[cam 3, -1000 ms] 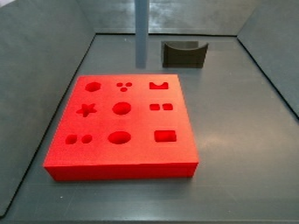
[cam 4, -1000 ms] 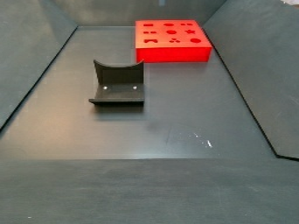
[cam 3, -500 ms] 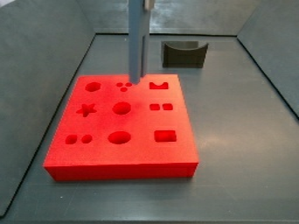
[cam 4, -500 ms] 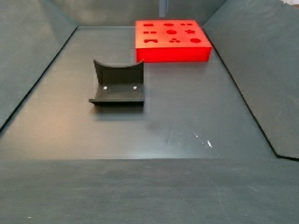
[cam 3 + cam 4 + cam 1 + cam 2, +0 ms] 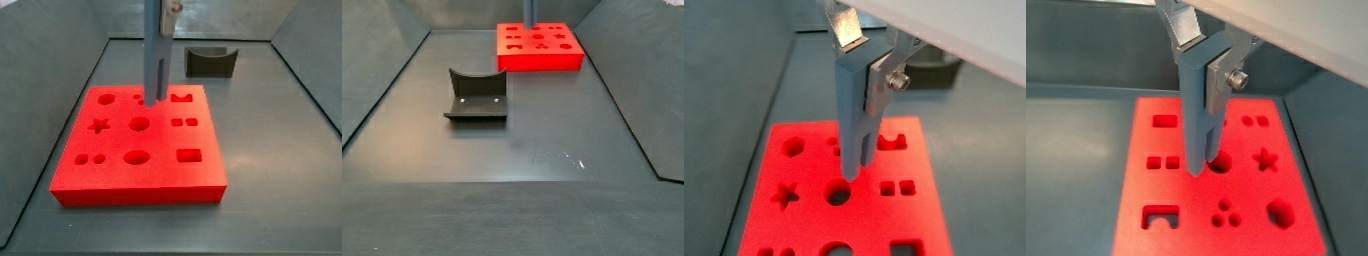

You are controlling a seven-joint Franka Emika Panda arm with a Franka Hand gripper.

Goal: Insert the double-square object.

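Currently the gripper point(image 5: 862, 55) hangs above the red board point(image 5: 94, 175), its silver fingers point(image 5: 847, 28) closed on the upper part of the peg point(image 5: 852, 115). Both wrist views show the grey-blue peg clamped between the plates and hanging upright, prongs down. In a wrist view the gripper point(image 5: 1204, 60) holds the peg point(image 5: 1200, 120) with its lower end over the middle of the board point(image 5: 1320, 230), close to the round hole point(image 5: 1221, 163); whether the tip touches the foam cannot be told. The same peg end sits just above the round hole point(image 5: 839, 192) in the wrist view that also shows the pair of small square holes point(image 5: 897, 188) to one side.

From a side view, the peg point(image 5: 154, 60) stands vertical over the far half of the board, its lower end near the three small dots point(image 5: 142, 98) and the notched cutout point(image 5: 182, 98). The pair of square holes point(image 5: 185, 122) lies nearer the camera than the peg tip, apart from it. Only the gripper's lowest part point(image 5: 171, 8) shows at the frame's top edge.

Behind the board stands the dark fixture point(image 5: 210, 61), well apart. In the side view from the opposite end, the fixture point(image 5: 476, 96) is in the foreground and the board point(image 5: 543, 60) far back, with the peg point(image 5: 531, 12) a thin line above it.
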